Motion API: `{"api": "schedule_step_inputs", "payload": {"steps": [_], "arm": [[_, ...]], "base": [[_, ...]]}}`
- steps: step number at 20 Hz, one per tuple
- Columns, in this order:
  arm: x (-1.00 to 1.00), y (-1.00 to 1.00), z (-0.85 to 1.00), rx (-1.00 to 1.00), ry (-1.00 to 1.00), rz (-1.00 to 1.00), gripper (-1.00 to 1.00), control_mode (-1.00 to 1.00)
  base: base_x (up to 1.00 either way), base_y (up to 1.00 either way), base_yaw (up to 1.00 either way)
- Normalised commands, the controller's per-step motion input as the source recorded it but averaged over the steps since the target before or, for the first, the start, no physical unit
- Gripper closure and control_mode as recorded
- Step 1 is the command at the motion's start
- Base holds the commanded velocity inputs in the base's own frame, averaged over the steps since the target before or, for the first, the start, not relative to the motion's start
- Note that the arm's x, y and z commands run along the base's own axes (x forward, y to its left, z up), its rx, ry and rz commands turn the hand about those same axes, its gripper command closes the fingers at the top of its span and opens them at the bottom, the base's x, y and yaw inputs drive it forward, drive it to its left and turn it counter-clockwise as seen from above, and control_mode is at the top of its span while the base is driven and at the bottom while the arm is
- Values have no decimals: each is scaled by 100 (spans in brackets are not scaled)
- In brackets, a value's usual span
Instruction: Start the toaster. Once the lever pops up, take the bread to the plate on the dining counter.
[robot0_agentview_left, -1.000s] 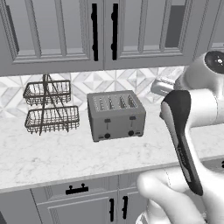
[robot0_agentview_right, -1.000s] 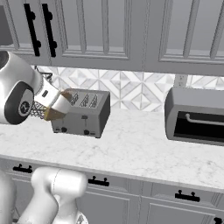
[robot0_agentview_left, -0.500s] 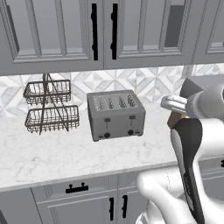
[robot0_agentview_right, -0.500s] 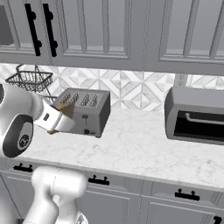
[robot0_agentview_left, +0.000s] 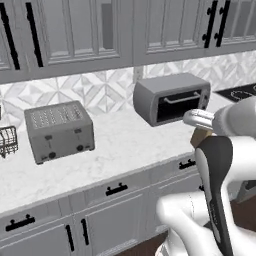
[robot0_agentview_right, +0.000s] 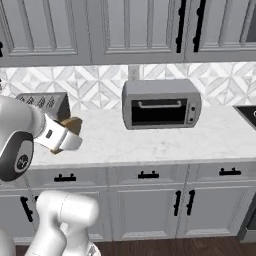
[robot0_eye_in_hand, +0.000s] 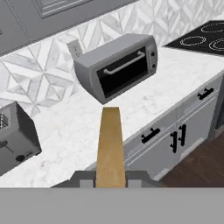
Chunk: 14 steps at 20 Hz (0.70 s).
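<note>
- Grey cabinets (robot0_agentview_right: 150, 30) with black handles line the wall above a white marble counter (robot0_agentview_left: 125, 145); a patterned tile backsplash (robot0_agentview_right: 95, 85) runs between them.
- Toaster (robot0_agentview_left: 60, 131): stands on the counter at about 9 o'clock in the left base view, levers and knobs on its front face. In the right base view the toaster (robot0_agentview_right: 45, 102) sits at 9 o'clock, partly behind the arm.
- Toaster oven (robot0_agentview_right: 161, 104): larger grey box with a dark door, on the counter well apart from the toaster, toward 12 o'clock in the hand view.
- Gripper (robot0_eye_in_hand: 110, 178): fingers closed on the bread (robot0_eye_in_hand: 109, 146), one finger against each flat face, edge-on in the hand view.
- Bread position: held in the air in front of the counter edge, clear of the toaster; in the right base view the bread (robot0_agentview_right: 71, 125) is at 9 o'clock, in the left base view (robot0_agentview_left: 201, 136) at 3 o'clock.
- Cooktop (robot0_eye_in_hand: 201, 37): black, at 2 o'clock in the hand view.
</note>
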Motion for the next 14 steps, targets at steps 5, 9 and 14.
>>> {"api": "schedule_step_inputs", "payload": {"steps": [5, 9, 14], "arm": [[0, 0, 0, 0, 0, 0, 100, 100], [0, 0, 0, 0, 0, 0, 100, 100], [0, 0, 0, 0, 0, 0, 100, 100]], "base": [[0, -97, -71], [0, -100, -67], [0, -100, -60]]}}
